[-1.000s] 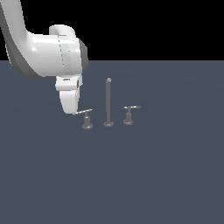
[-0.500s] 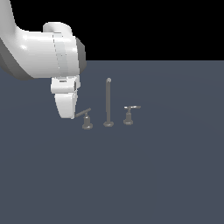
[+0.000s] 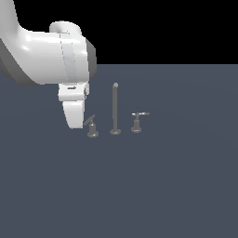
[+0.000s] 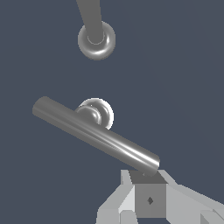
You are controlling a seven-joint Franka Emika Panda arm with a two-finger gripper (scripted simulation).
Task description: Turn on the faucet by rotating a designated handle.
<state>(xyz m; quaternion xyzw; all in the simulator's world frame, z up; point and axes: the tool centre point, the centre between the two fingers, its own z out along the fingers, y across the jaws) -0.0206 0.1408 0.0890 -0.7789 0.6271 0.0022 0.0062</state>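
Exterior view: the faucet stands on a flat dark grey floor, its tall thin spout upright on a round foot. The handle stands just to the exterior view's left of the spout, its bar slanting up toward the spout side; the smaller lever handle stands on the spout's other side, its bar level. The white arm comes in from the exterior view's upper left, and the gripper hangs down right beside the handle, at the outer end of its bar. The fingers are not distinguishable here, so contact cannot be confirmed from this view. Wrist view: the handle's bar lies diagonally across its post; the spout's foot sits beyond it. One grey finger sits against the bar's near end. Only this part of the claw shows, so whether it is open or closed cannot be told.
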